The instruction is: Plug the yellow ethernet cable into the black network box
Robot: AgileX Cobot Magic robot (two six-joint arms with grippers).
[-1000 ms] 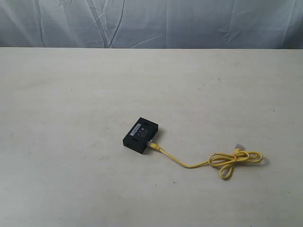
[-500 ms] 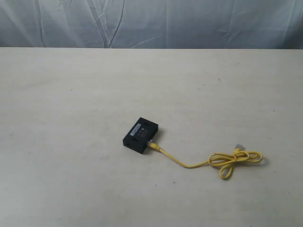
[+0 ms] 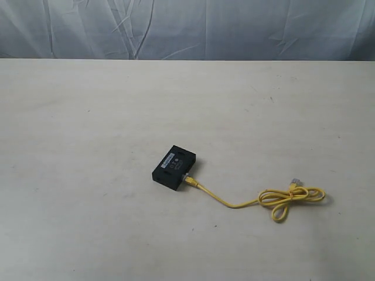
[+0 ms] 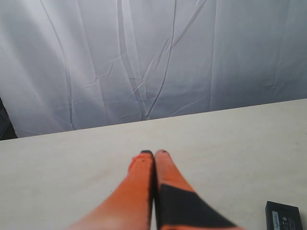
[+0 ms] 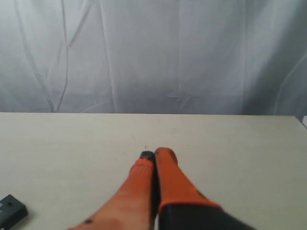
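The black network box point(image 3: 174, 168) lies flat near the middle of the table, white label strip up. One plug of the yellow ethernet cable point(image 3: 234, 205) meets the box's near right side; the cord runs right into a loop, and its other plug point(image 3: 296, 182) lies free. Neither arm shows in the exterior view. My left gripper point(image 4: 154, 153) is shut and empty above the table; the box's corner point(image 4: 284, 216) shows at that view's edge. My right gripper point(image 5: 156, 154) is shut and empty too, with a box corner point(image 5: 10, 209) at its view's edge.
The pale table point(image 3: 88, 117) ends at a far edge, with a wrinkled grey-white cloth backdrop point(image 3: 187, 29) hanging behind it.
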